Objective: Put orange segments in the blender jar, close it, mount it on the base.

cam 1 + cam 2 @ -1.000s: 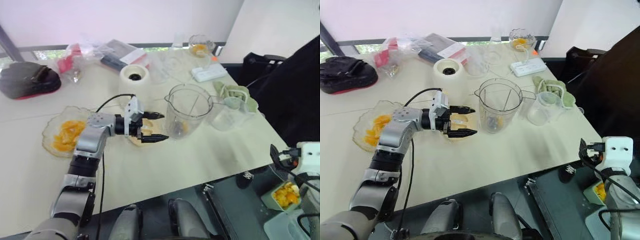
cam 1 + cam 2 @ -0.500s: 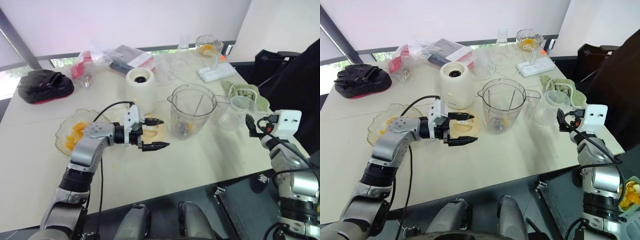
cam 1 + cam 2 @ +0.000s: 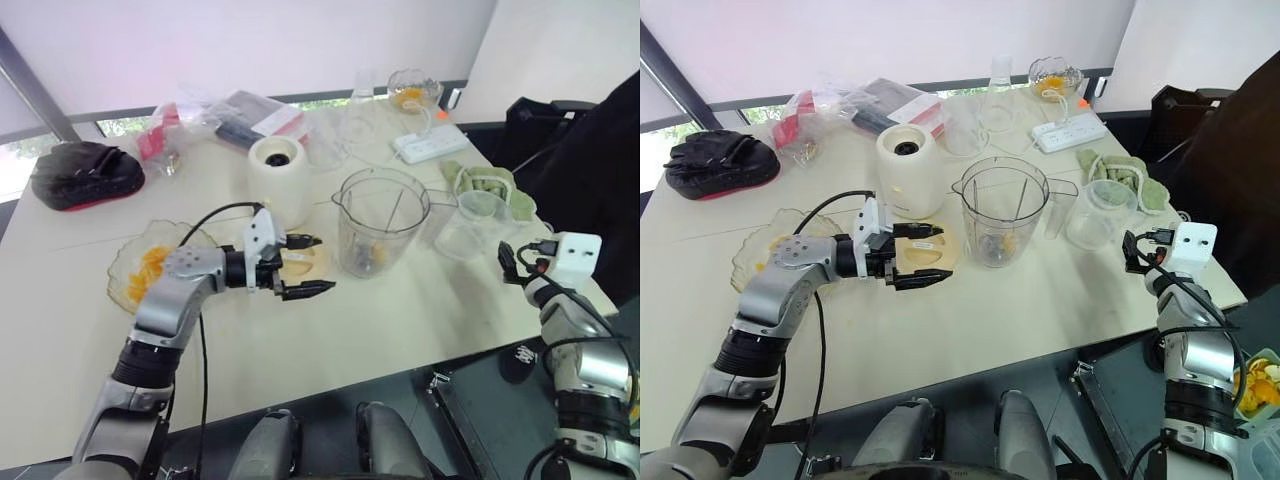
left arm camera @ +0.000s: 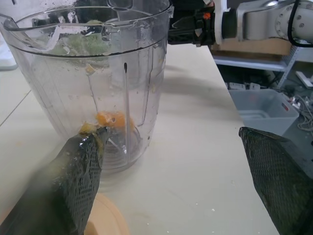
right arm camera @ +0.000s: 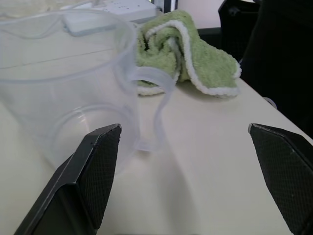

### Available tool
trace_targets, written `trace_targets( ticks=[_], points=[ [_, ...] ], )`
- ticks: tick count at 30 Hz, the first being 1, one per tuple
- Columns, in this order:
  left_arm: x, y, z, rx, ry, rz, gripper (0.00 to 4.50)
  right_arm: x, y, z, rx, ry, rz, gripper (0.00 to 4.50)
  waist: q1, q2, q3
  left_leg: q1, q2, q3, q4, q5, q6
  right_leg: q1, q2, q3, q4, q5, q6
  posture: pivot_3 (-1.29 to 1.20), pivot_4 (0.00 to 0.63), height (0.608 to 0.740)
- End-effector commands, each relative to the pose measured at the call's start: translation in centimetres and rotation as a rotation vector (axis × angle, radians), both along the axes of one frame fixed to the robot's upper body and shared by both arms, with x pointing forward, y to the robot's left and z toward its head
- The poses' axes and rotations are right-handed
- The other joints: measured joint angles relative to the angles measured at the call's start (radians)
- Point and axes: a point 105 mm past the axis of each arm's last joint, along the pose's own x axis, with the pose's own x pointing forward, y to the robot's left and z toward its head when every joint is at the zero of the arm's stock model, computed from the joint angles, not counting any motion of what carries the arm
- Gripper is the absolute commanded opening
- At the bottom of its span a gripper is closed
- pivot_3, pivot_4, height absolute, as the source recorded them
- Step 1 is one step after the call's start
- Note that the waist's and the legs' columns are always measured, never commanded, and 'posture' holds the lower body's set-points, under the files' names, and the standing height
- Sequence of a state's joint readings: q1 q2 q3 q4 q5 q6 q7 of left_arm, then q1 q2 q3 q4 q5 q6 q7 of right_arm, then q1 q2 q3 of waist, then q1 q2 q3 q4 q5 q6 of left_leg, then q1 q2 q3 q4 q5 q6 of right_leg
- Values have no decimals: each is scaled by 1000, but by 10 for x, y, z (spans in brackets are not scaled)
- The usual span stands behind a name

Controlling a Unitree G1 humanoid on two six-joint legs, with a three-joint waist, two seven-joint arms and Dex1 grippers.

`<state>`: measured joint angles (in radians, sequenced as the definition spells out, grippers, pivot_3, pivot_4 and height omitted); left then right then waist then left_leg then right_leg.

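Robot's left gripper [image 3: 322, 263] hangs spread and empty over a peach disc [image 3: 303, 263] on the table [image 3: 400, 320], tips aimed at the blender jar [image 3: 380, 220] just beside it. The jar stands upright, lid off, near the white base [image 3: 277, 180] and not mounted. Left wrist view adds detail from close in: an orange piece [image 4: 111, 119] at the jar's bottom, w/ juice specks up the wall. Right gripper [image 3: 1130, 252], fingers wide apart and holding nothing, sits at the table's right edge; right wrist view brings up a clear pitcher [image 5: 73, 98] and a green cloth [image 5: 190, 54] ahead of it. More segments lie in a glass dish [image 3: 150, 270] by the left arm. Vs. half a sec ago, right gripper is slightly lower; left one unchanged. Print on the packets [image 3: 890, 100] at the far edge is too small to read.
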<state>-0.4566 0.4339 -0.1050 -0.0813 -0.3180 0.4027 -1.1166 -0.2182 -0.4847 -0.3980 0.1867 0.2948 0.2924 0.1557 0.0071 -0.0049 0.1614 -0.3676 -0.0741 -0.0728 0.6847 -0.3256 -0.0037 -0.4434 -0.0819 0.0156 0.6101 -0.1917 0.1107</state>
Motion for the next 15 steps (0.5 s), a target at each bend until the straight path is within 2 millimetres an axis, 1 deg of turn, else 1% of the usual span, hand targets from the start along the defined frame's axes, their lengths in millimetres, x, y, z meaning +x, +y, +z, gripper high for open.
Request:
trace_targets(
  ticks=[1,5,9,15],
  points=[
    [-4,-1,8,-6,-43,-21,4447,5,-9,16,-29,-67,-33,4337,-2,0,0,0,0,0,0,0,0,0,0,0,0,0,0,0,150,740],
    [-4,-1,8,-4,-44,-19,4447,13,-15,19,-22,-78,-46,4337,-3,0,0,0,0,0,0,0,0,0,0,0,0,0,0,0,150,740],
    [-4,0,8,-3,-46,-14,4447,21,-16,22,-17,-88,-48,4337,-4,0,0,0,0,0,0,0,0,0,0,0,0,0,0,0,150,740],
    [-4,2,7,2,-51,-4,4447,28,-15,20,-20,-87,-42,4337,-4,0,0,0,0,0,0,0,0,0,0,0,0,0,0,0,150,740]
  ],
)
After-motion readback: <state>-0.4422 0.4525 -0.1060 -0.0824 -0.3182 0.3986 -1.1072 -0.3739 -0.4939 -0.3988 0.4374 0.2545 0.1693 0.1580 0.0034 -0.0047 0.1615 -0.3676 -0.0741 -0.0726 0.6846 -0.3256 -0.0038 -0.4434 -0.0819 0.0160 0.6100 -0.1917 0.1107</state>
